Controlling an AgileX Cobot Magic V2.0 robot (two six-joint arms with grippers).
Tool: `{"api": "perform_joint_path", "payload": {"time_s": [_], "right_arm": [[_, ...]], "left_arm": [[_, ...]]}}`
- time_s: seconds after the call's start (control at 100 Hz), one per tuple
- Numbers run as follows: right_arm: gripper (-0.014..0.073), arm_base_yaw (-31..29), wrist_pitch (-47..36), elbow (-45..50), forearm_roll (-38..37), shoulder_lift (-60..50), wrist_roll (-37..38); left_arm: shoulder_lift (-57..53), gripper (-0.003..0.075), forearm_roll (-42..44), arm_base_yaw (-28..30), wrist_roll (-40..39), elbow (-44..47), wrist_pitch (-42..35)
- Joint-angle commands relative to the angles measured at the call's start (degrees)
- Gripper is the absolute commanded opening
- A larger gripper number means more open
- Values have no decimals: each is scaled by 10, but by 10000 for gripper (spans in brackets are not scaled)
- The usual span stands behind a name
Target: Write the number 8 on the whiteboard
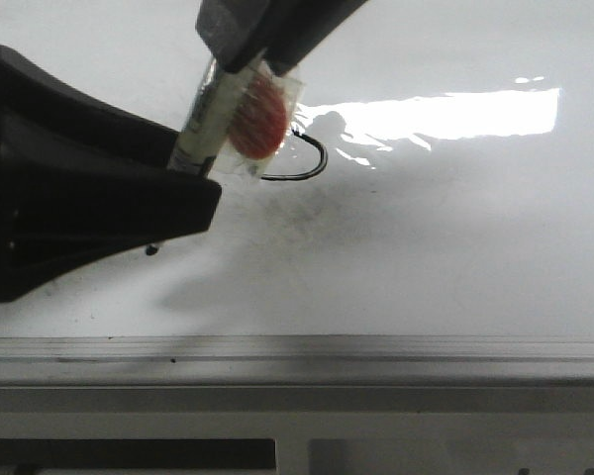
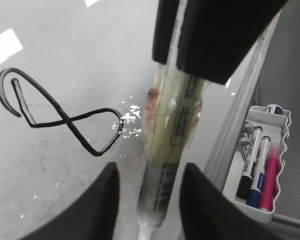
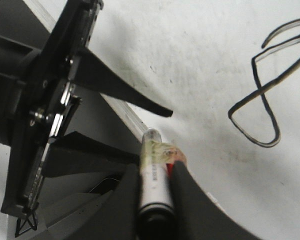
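The number 8 is drawn in thin black line on the whiteboard; it also shows in the right wrist view, and only one loop shows in the front view. My right gripper is shut on a marker with tape and an orange patch, tilted above the board beside the 8. My left gripper is open with the marker's lower end between its fingers, a gap on each side.
A grey metal edge rail runs along the board's near side. A white tray with several spare markers hangs beyond the rail. A bright glare patch lies on the board to the right.
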Motion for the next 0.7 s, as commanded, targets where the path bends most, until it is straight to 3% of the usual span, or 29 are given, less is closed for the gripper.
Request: {"api": "perform_joint_path", "payload": {"time_s": [0.0, 0.08, 0.13, 0.18, 0.21, 0.31, 0.4, 0.52, 0.69], "right_arm": [[-63, 2, -39, -15, 1, -10, 1], [-50, 2, -33, -15, 1, -10, 1], [5, 2, -29, -15, 1, -10, 1], [109, 2, -29, -15, 1, -10, 1], [220, 2, -29, -15, -3, -10, 1], [412, 2, -29, -15, -12, -10, 1], [417, 2, -28, -15, -13, -10, 1], [391, 2, -13, -15, -13, -10, 1], [384, 2, -13, -15, -13, -10, 1]], "left_arm": [[-5, 9, -8, -5, -4, -19, -64], [-5, -20, -8, -5, -5, -19, -61], [-5, -20, -8, -5, -7, -19, -52], [-5, -20, -21, -5, -25, -19, -35], [-5, -20, -43, -5, -45, -19, -22], [-11, -21, -177, -5, -125, -19, 14], [-17, -21, -266, -5, -161, -19, 24], [-25, -21, -383, -5, -163, -29, 96], [-25, -21, -400, -5, -163, -46, 152]]}}
